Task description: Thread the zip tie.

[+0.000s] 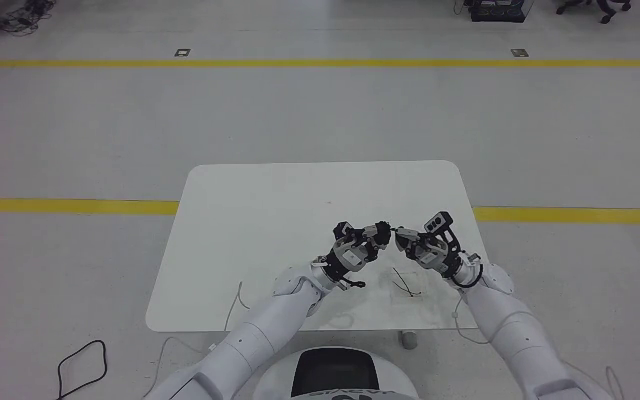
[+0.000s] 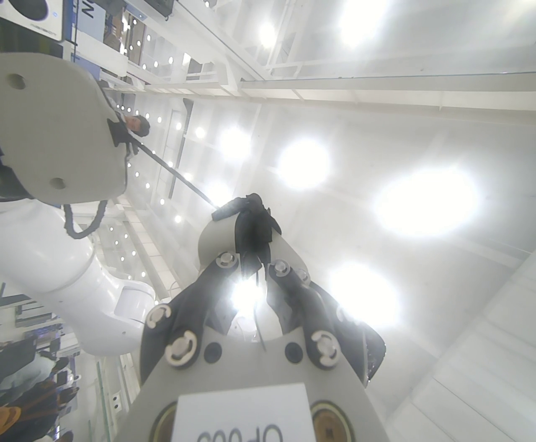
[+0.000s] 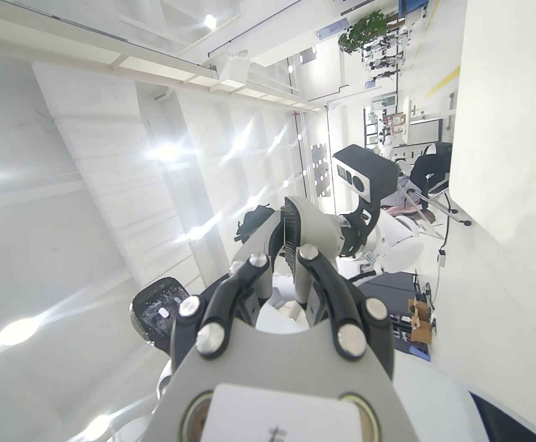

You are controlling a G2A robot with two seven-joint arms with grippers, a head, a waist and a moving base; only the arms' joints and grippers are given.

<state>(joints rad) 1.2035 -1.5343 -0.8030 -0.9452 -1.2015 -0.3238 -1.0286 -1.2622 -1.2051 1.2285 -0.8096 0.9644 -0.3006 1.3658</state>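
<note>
Above the right half of your table, the left gripper and right gripper each clamp the black zip tie, barely discernible from above, with spare ties lying beneath.

Nothing legible: white label on the left hand, print upside down and cut off; wall sign too blurred.

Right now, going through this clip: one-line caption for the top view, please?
Left gripper and right gripper nearly meet above the white table, both shut on a thin black zip tie.
</note>
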